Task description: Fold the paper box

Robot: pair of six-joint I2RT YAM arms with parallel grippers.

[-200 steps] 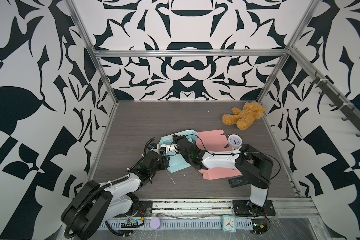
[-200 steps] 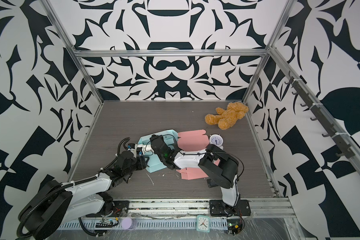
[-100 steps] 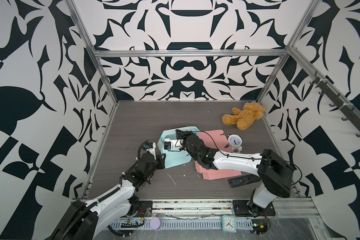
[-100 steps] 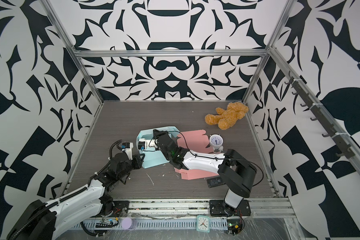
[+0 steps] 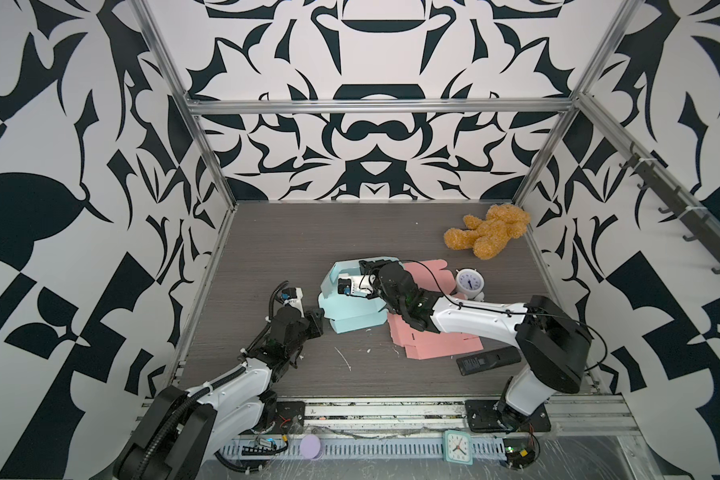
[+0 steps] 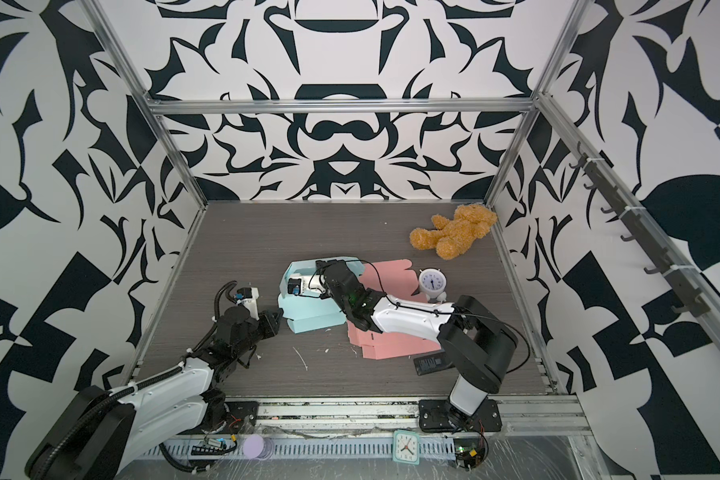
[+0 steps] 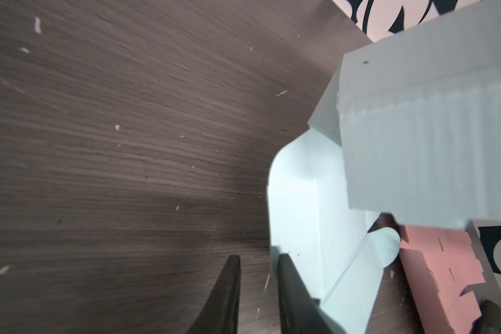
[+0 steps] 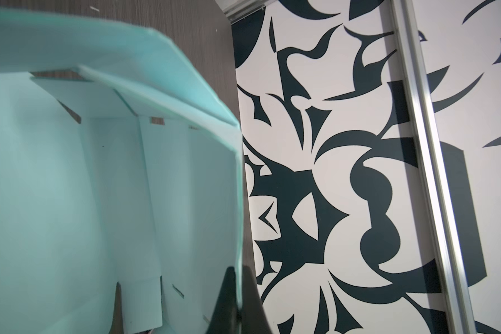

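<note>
The light blue paper box (image 5: 352, 320) (image 6: 312, 318) sits half folded at the middle of the floor, one wall raised. My right gripper (image 5: 371, 264) (image 6: 327, 264) reaches across from the right and is shut on the top edge of that raised wall (image 8: 185, 95), the thin card pinched between its fingertips (image 8: 238, 270). My left gripper (image 5: 319, 318) (image 6: 276, 318) lies low at the box's left side. Its jaws (image 7: 258, 257) stand a little apart with only bare floor between them. One finger rests against the edge of a rounded flap (image 7: 295, 202).
A flat pink box blank (image 5: 433, 345) (image 7: 446, 269) lies under the right arm. Beside it are a white alarm clock (image 5: 469, 283) and a black remote (image 5: 487, 360). A teddy bear (image 5: 489, 230) lies at the back right. Paper scraps (image 5: 344, 358) dot the floor.
The right arm has stretched out and carried the box's wall up and farther back. The left gripper's jaws have narrowed and it stays at the box's left side.
</note>
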